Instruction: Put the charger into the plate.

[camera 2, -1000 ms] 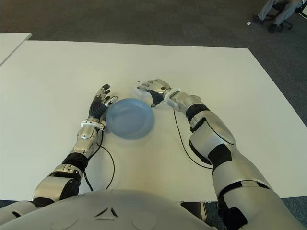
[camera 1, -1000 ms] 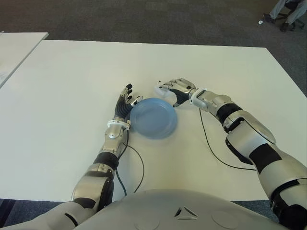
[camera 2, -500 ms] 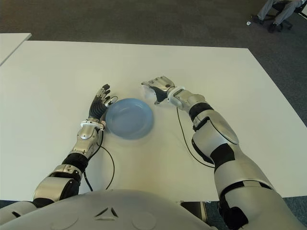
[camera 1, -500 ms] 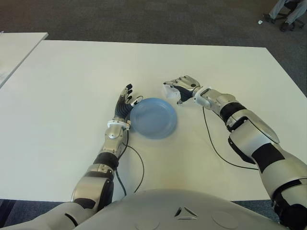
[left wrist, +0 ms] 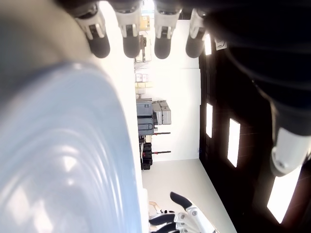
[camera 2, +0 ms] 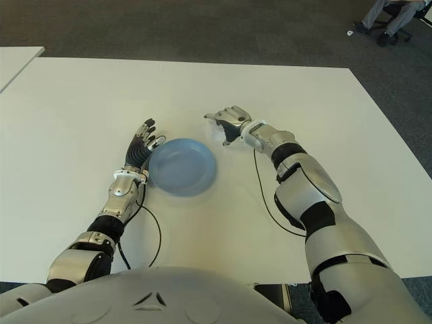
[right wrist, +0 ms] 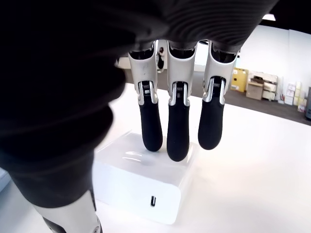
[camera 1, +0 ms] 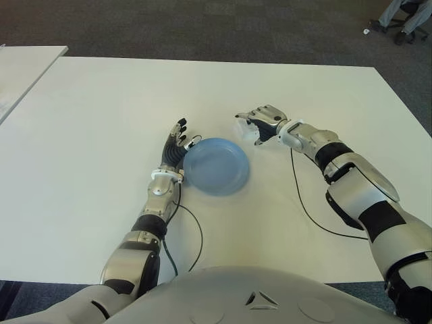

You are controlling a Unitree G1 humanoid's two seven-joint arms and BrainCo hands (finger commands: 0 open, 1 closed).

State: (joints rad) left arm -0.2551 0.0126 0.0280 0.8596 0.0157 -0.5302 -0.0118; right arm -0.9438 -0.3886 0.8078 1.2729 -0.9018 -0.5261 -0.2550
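Charger [right wrist: 146, 174] sitting on white table [camera 1: 101, 108], just beyond blue plate [camera 1: 216, 165], under right hand [camera 1: 260, 121]. Fingers [right wrist: 177, 131] hanging extended over top face, not gripping. Likely rigid, light, slick block; pinching opposite flat sides looking best. Left hand [camera 1: 177, 145] idling open against plate's left rim.

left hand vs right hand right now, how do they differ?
Left hand shows at the left rim of the blue plate, fingers spread, holding nothing; right hand is beyond the plate's far right rim, over the white charger. Whether it grips the charger is unclear; the plate holds nothing. Both hands are over the white table.
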